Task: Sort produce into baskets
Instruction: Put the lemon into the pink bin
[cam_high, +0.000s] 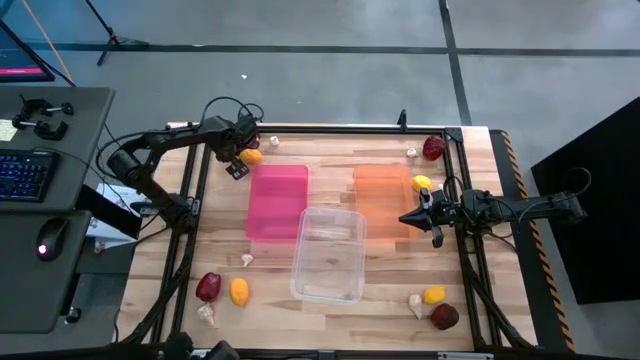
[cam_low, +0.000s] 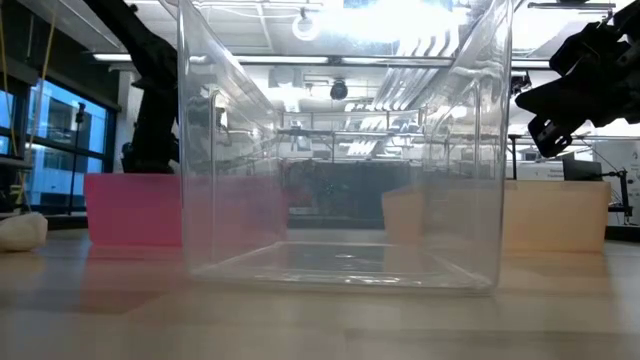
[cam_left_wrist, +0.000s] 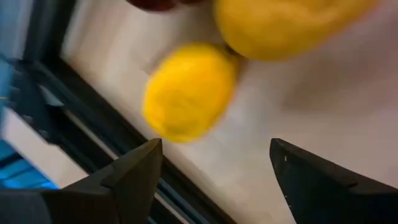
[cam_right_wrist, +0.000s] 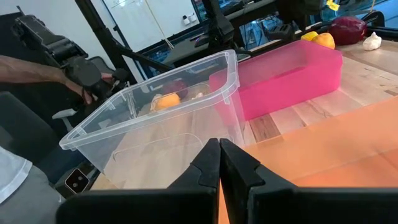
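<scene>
My left gripper (cam_high: 238, 160) is open at the far left of the table, just above a yellow lemon (cam_left_wrist: 189, 90). Its fingers stand on either side of the lemon without touching it. A second lemon (cam_left_wrist: 286, 25) and a dark red beet (cam_left_wrist: 155, 3) lie just beyond. My right gripper (cam_high: 418, 216) is shut and empty above the orange bin (cam_high: 380, 200); it also shows in the right wrist view (cam_right_wrist: 219, 155). One lemon (cam_high: 422, 183) lies beside the orange bin. The pink bin (cam_high: 277, 200) and the clear bin (cam_high: 328, 255) stand at the table's middle.
A garlic (cam_high: 274, 142) lies far left. A beet (cam_high: 433, 148) and a garlic (cam_high: 411, 153) lie far right. Beet, lemon and garlics (cam_high: 208, 287) lie near left, and more produce (cam_high: 434, 295) near right. A person's arm (cam_right_wrist: 25, 65) shows beyond the table.
</scene>
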